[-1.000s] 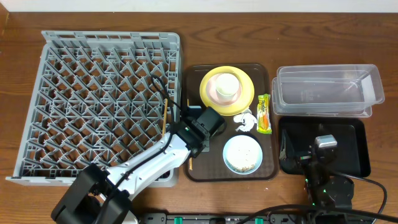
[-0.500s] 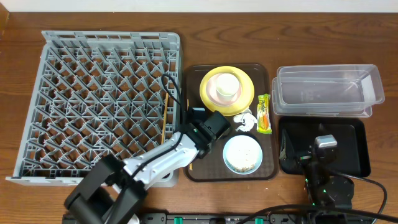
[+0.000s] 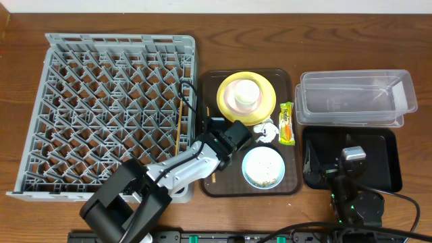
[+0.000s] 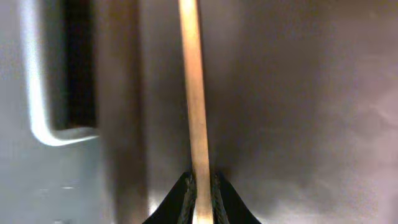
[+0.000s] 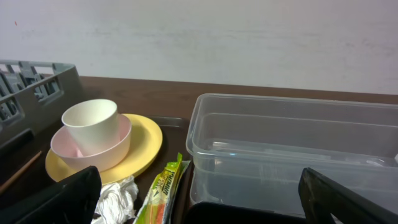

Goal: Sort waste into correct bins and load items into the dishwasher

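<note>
My left gripper [image 3: 213, 147] is low over the left side of the brown serving tray and shut on a wooden chopstick [image 4: 198, 112], whose end shows below it [image 3: 208, 177]. The other chopstick [image 3: 178, 135] lies in the grey dish rack [image 3: 101, 101]. The cream cup [image 3: 246, 93] sits in a pink bowl on the yellow plate [image 3: 264, 108]. The light blue bowl [image 3: 263, 167] holds white crumbs. The tissue [image 3: 267, 131] and the wrapper [image 3: 286, 123] lie on the tray. My right gripper [image 5: 205, 208] is open over the black tray [image 3: 381, 162], near the clear tub [image 3: 354, 98].
The brown serving tray [image 3: 293, 182] sits between the rack and the bins. The rack's right wall [image 4: 56, 93] is close on the left of my left gripper. The tissue [image 5: 115, 199] and the wrapper [image 5: 163, 190] also show in the right wrist view.
My left arm has moved a little to the right over the serving tray, and is shut on the chopstick there. The right arm has not moved.
</note>
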{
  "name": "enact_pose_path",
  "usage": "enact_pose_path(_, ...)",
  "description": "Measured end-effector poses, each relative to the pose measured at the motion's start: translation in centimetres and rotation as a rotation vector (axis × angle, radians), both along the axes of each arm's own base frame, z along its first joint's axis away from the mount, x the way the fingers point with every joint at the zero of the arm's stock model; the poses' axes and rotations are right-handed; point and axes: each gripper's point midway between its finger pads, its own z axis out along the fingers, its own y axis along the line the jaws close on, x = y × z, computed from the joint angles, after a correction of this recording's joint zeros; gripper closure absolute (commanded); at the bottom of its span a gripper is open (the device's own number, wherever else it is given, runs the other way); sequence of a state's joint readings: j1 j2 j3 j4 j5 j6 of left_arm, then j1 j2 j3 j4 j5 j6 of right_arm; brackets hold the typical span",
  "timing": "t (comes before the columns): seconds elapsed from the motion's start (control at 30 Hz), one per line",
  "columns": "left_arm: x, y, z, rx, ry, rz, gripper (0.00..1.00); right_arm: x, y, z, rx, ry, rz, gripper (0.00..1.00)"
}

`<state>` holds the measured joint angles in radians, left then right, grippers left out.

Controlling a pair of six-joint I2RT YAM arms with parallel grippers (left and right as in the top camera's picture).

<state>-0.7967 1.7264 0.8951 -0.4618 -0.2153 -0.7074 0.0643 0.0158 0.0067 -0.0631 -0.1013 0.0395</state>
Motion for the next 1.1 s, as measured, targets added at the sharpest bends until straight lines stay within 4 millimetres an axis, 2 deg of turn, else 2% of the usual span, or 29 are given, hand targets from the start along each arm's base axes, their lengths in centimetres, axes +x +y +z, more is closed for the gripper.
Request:
enact_pose_path(0.17, -0.2, -0.6, 0.0, -0.030, 0.016, -0.006, 0.87, 0.0, 0.0, 0.0, 0.000, 0.000, 0.000, 0.01)
enact_pose_path(0.23, -0.2, -0.7, 0.0, -0.034, 0.018, -0.006, 0.92, 0.0, 0.0, 0.0, 0.000, 0.000, 0.000, 0.01)
enact_pose_path(0.63, -0.8, -0.7, 0.7, -0.032, 0.036, -0.064, 0.92, 0.0, 0.0, 0.0, 0.000, 0.000, 0.000, 0.01)
enact_pose_path(0.73, -0.5, -0.1, 3.0, -0.033, -0.014, -0.065, 0.93, 0.0, 0.0, 0.0, 0.000, 0.000, 0.000, 0.01)
enact_pose_path(0.93, 0.5, 2.1, 9.2, -0.013, -0.190, -0.063, 0.93, 0.0, 0.0, 0.0, 0.000, 0.000, 0.000, 0.01)
enact_pose_path(1.1, 1.4, 4.4, 12.7, 0.009, -0.289, -0.073, 0.92, 0.0, 0.0, 0.0, 0.000, 0.000, 0.000, 0.01)
